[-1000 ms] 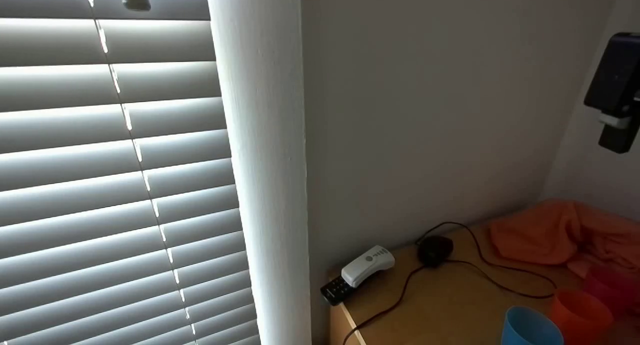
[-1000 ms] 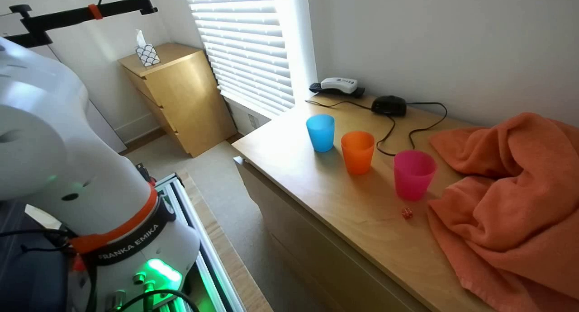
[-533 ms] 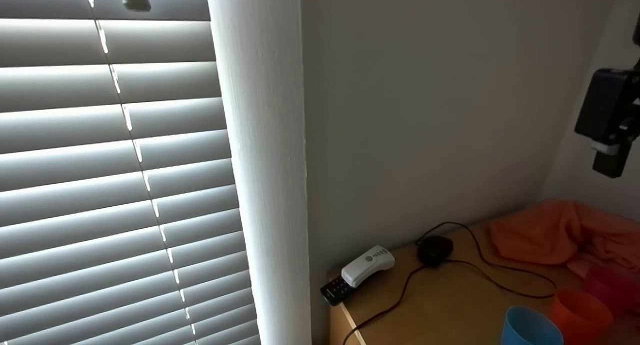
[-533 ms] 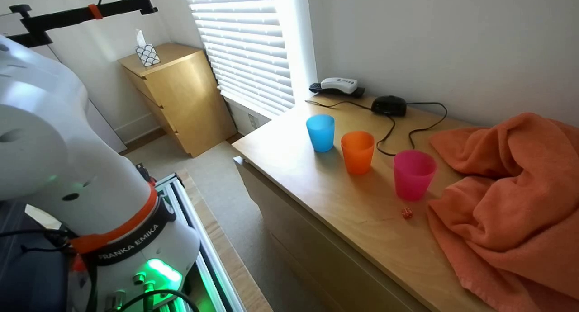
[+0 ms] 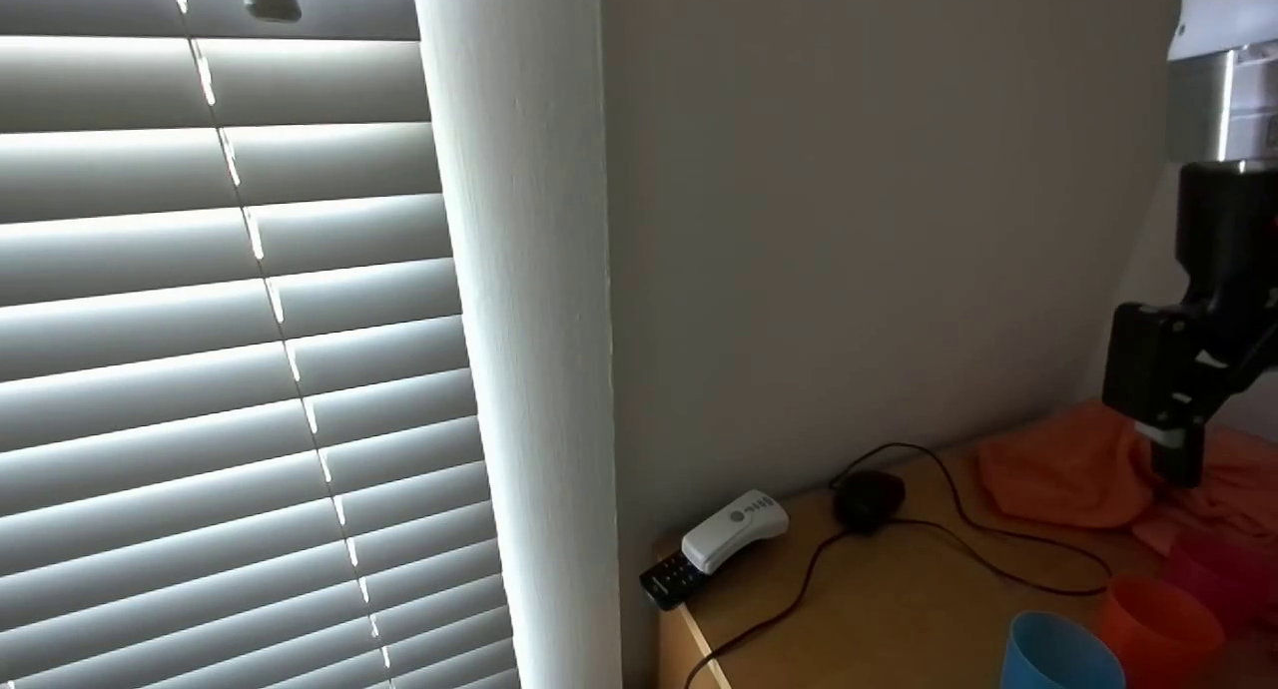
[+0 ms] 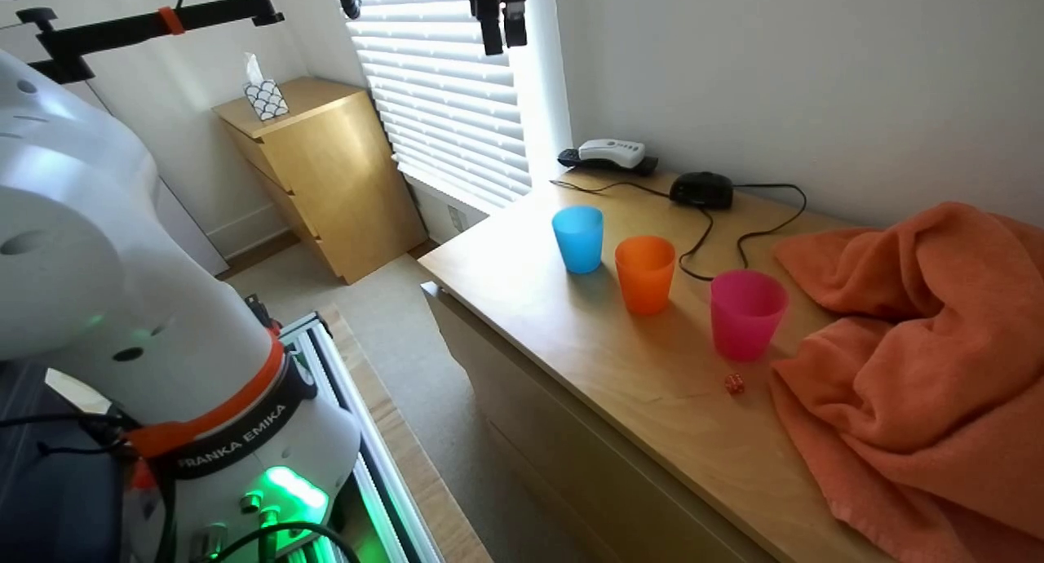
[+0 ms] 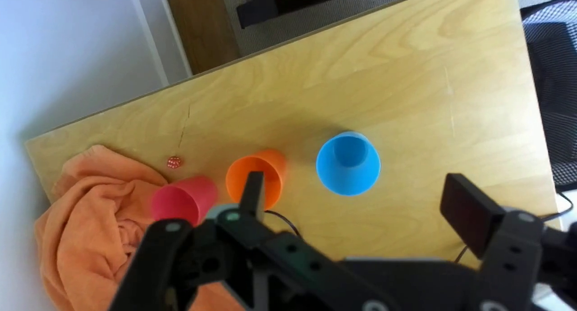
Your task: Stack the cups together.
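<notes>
Three cups stand upright and apart in a row on the wooden dresser top: a blue cup (image 6: 578, 241), an orange cup (image 6: 644, 277) and a pink cup (image 6: 746, 316). All three also show in the wrist view: blue (image 7: 348, 178), orange (image 7: 276, 173) and pink (image 7: 203, 194). In an exterior view the blue (image 5: 1060, 654), orange (image 5: 1163, 634) and pink (image 5: 1226, 574) cups are cut by or near the frame's edge. My gripper (image 7: 358, 198) is open and empty, its fingers wide apart, high above the cups. Its fingertips show at the top of an exterior view (image 6: 503, 39).
A crumpled orange towel (image 6: 938, 367) lies beside the pink cup. A small red die (image 6: 734, 383) sits before that cup. A black device (image 6: 701, 191) with a cable and two remotes (image 6: 612, 153) lie toward the wall. A window with blinds (image 5: 250, 369) is behind.
My gripper has moved down, and slightly left in an exterior view; its fingers have come into the top of the other exterior picture. The cups have not moved.
</notes>
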